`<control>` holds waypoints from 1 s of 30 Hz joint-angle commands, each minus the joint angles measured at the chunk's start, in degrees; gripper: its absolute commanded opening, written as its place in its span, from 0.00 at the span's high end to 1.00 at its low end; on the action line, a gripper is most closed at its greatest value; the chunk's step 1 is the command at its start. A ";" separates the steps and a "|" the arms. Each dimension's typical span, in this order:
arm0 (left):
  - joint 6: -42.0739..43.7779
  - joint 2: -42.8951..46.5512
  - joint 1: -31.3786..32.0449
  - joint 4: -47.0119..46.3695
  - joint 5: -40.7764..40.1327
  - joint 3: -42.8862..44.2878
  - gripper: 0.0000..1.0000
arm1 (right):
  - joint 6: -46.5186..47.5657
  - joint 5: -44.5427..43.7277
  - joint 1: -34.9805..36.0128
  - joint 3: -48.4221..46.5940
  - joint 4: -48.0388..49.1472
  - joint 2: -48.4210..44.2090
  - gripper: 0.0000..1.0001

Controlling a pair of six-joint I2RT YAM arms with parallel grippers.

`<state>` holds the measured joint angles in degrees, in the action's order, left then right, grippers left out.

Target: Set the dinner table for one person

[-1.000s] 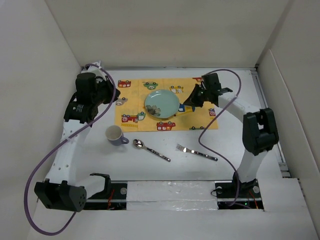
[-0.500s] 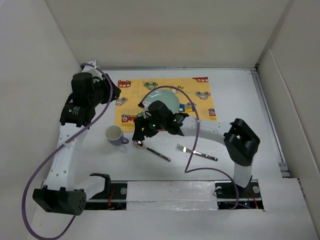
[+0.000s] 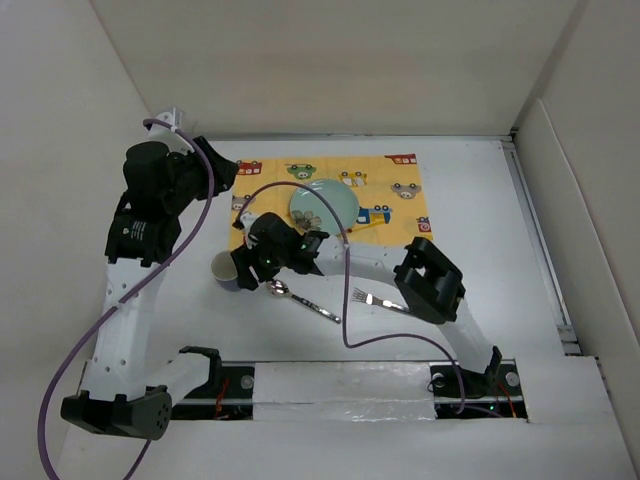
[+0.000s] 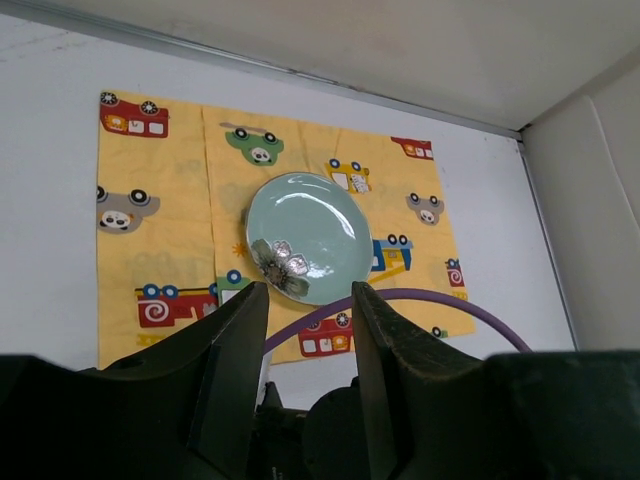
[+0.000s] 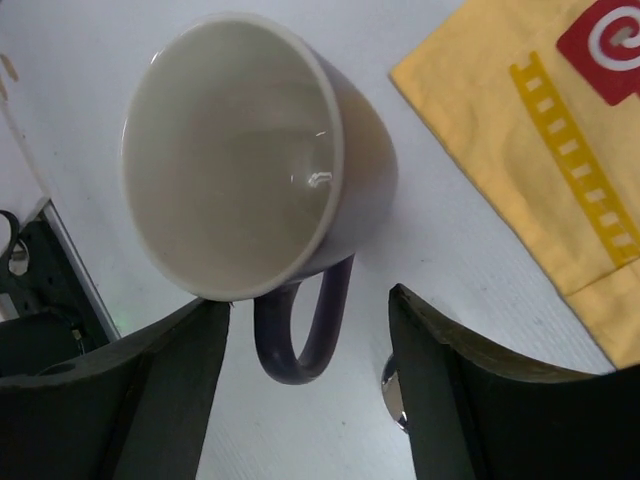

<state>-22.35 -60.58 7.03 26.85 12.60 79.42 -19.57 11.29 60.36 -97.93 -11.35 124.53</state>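
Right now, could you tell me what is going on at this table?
The right arm stretches across to the mug, the right gripper open over its handle, nothing gripped yet. The left gripper hangs open at the far left, holding nothing. The green plate sits on the yellow placemat; the spoon and fork lie on the bare dinner table, nearer the arms.

The purple ceramic mug blocks the gap ahead of the right gripper, whose fingers stand apart. A steel spoon lies just beside it. Bare white dinner table lies right of the yellow car-print cloth placemat.
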 commanded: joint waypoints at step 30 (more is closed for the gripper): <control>-2.70 -13.95 2.73 -9.45 10.51 -3.74 0.63 | -3.72 -16.21 -42.24 8.20 -1.56 -20.39 1.00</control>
<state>-23.97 -75.88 9.58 22.85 19.49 76.29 -24.10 -2.90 19.97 -86.89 -10.68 101.32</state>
